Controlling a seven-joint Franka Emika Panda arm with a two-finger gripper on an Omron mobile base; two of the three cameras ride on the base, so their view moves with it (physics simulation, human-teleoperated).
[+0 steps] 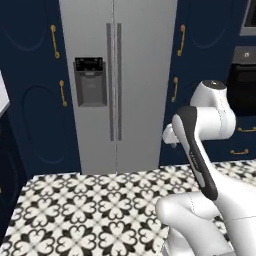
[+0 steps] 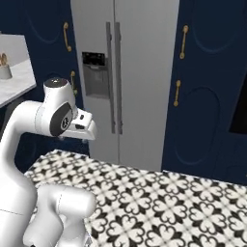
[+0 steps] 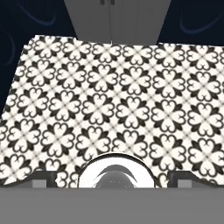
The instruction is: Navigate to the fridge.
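No readable text, labels, brands, numbers or signs in any view. The fridge [image 1: 117,85] doors are plain light grey; its dark dispenser panel [image 1: 90,81] has a black strip on top with faint light specks, too blurred to read as characters. The navy cabinets [image 1: 30,85] carry gold handles, no markings. The black-and-white patterned floor [image 3: 113,105] is ornament only, no lettering. The oven [image 1: 245,75] at the right edge shows no legible display.

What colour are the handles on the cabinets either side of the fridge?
Gold, on navy cabinet doors flanking the light-grey fridge; clearest in the left base view.
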